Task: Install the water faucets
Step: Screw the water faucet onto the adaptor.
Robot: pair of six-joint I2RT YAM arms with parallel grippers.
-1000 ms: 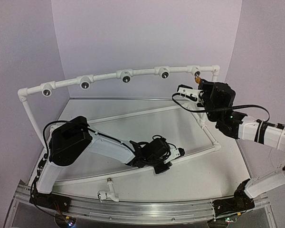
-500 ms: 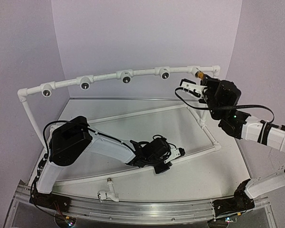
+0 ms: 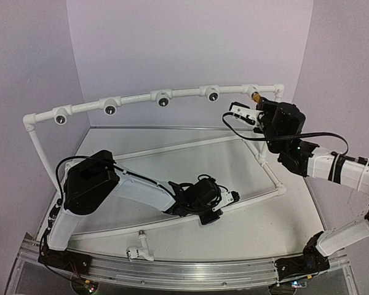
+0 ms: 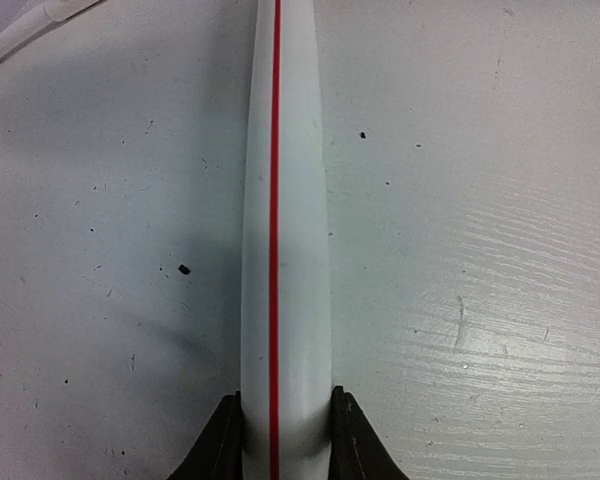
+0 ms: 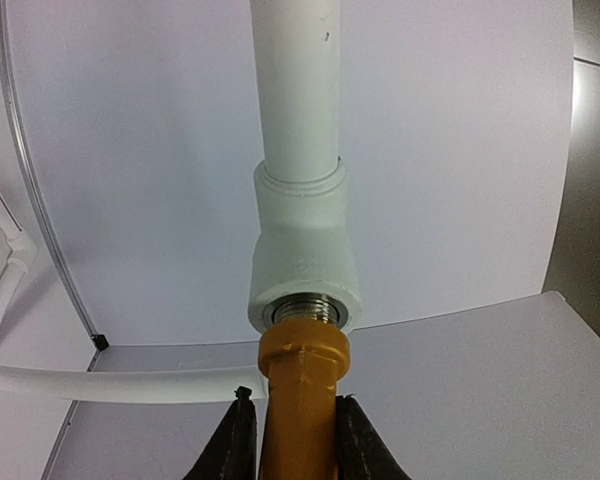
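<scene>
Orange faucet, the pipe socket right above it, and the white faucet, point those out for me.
orange faucet (image 5: 300, 410): right wrist view, on its orange stem below the collar.
pipe socket (image 5: 305, 255): right wrist view, on the white fitting's front wall.
white faucet (image 3: 140, 251): top external view, on its bent body.

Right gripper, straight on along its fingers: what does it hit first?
The white socket fitting, directly ahead. The orange faucet that the right gripper holds is at its threaded mouth, so the fingers likely have little travel left.
</scene>
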